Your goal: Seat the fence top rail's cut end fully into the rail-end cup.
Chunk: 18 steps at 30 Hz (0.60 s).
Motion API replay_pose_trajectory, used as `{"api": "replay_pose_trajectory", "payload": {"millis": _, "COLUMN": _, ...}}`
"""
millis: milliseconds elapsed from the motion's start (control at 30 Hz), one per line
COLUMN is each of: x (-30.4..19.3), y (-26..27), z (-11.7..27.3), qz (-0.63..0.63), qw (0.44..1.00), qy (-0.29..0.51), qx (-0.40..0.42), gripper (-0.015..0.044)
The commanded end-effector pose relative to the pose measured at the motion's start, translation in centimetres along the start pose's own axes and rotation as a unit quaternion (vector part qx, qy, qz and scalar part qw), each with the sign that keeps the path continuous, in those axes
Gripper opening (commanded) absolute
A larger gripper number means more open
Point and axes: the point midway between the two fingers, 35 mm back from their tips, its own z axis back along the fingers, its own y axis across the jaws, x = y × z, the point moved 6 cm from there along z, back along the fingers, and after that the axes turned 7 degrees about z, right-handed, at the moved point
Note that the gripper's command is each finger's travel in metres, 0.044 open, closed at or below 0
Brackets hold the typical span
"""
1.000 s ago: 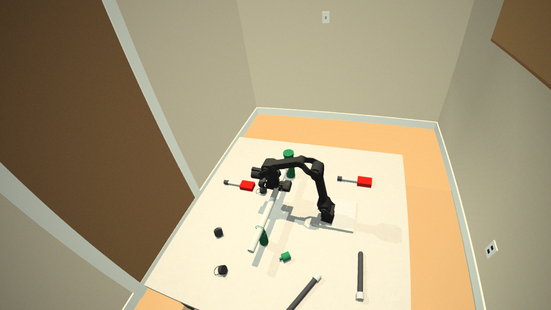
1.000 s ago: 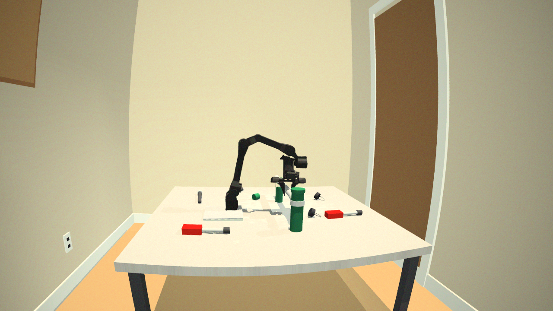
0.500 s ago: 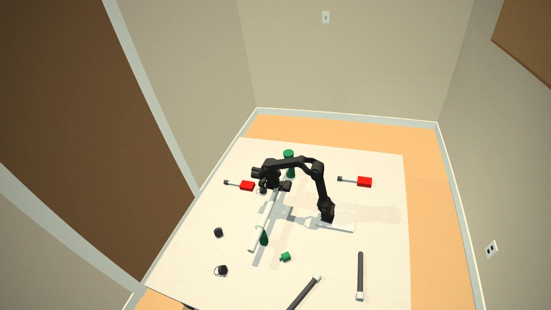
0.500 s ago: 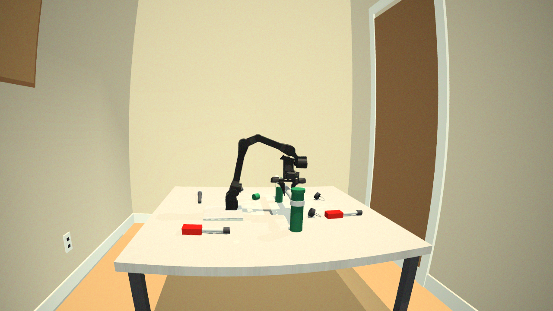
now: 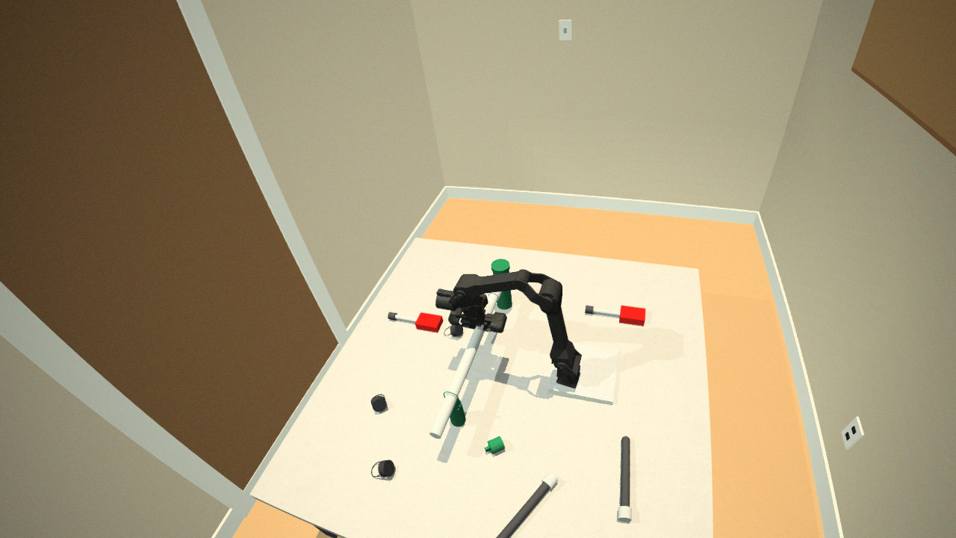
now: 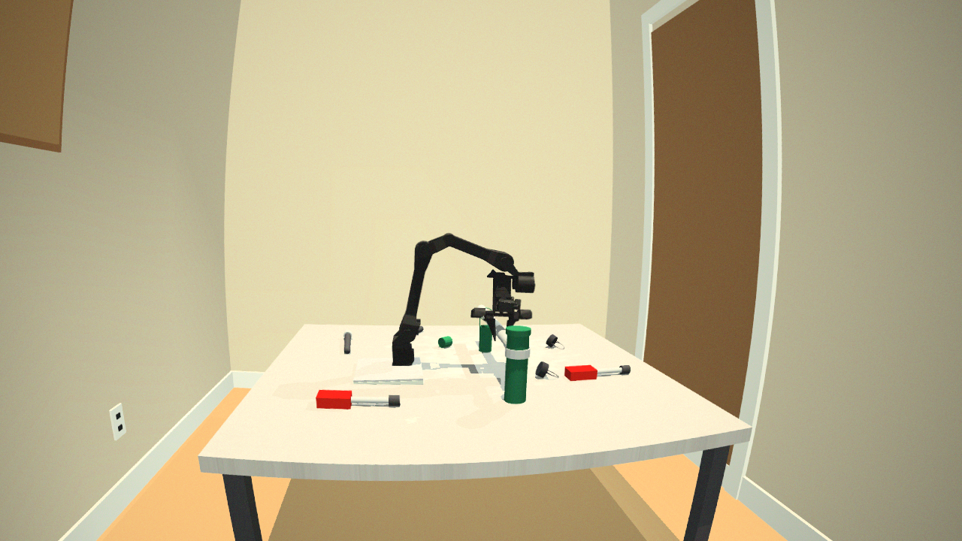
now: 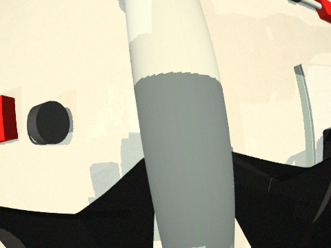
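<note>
In the top view, farthest left from the big post (image 5: 504,296) (image 6: 515,379), the rail's (image 5: 458,379) (image 6: 500,335) (image 7: 183,138) free end pokes out past the loop cap (image 5: 456,403) (image 6: 479,318), whose ring on the small post (image 5: 458,418) (image 6: 485,340) presumably carries that end and keeps it pointed at the big post. Next, the gripper (image 5: 480,326) (image 6: 502,332) (image 7: 181,160) grips from above, nearer the big post than the loop; a hold there likely steers the cut end best while leaving it free to enter. On the big post, the brace band (image 6: 517,353) sits just below the post cap (image 5: 500,264) (image 6: 518,330), the height the task wants kept. Right of the big post, the arm's foot (image 5: 567,374) (image 6: 403,353) stands well apart, so the arm arches over.

The jaws are partly open, closed down on the rail, with one black finger on each side of it. The rail lies lengthwise between them, crossing the gap and running out both ways: back through the loop, and on toward the big post. The cut end and cup can't be made out, so I can't tell how deep it sits. A push toward the big post seems called for, straight enough not to drag the band down, then release.
</note>
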Motion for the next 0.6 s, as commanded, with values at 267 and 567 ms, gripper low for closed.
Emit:
{"api": "replay_pose_trajectory", "payload": {"millis": 267, "x": 0.05, "y": -0.01, "z": -0.01, "qz": 0.0, "qw": 1.0, "qy": 0.0, "qx": 0.0, "gripper": 0.0}}
{"api": "replay_pose_trajectory", "payload": {"millis": 567, "x": 0.19, "y": -0.01, "z": -0.05, "qz": 0.0, "qw": 1.0, "qy": 0.0, "qx": 0.0, "gripper": 0.0}}
